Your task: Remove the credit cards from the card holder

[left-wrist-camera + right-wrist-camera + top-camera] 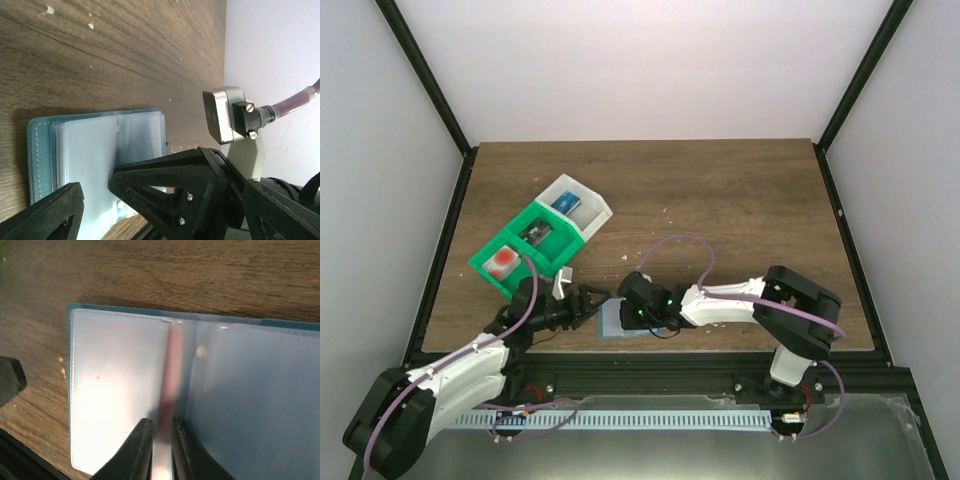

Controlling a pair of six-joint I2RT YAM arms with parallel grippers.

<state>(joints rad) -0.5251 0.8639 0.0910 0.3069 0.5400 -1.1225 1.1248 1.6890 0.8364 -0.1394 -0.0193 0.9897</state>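
Note:
The blue-teal card holder (pixel 613 325) lies open on the table near the front edge, its pale pockets facing up (pixel 115 390) (pixel 85 155). My right gripper (pixel 162 440) is shut on a credit card (pixel 169 375). The card is seen edge-on, white with a red band, and stands up from the holder's middle fold. In the top view the right gripper (pixel 634 315) is over the holder. My left gripper (pixel 95 192) (pixel 598 300) is open at the holder's left part, with its fingers (pixel 165 175) well above the table. They do not touch the pockets.
A green-and-white compartment tray (pixel 582 232) stands behind and to the left of the holder. One green compartment holds a white card with a red spot (pixel 502 261); others hold small blue and dark items. The table's front edge lies just below the holder.

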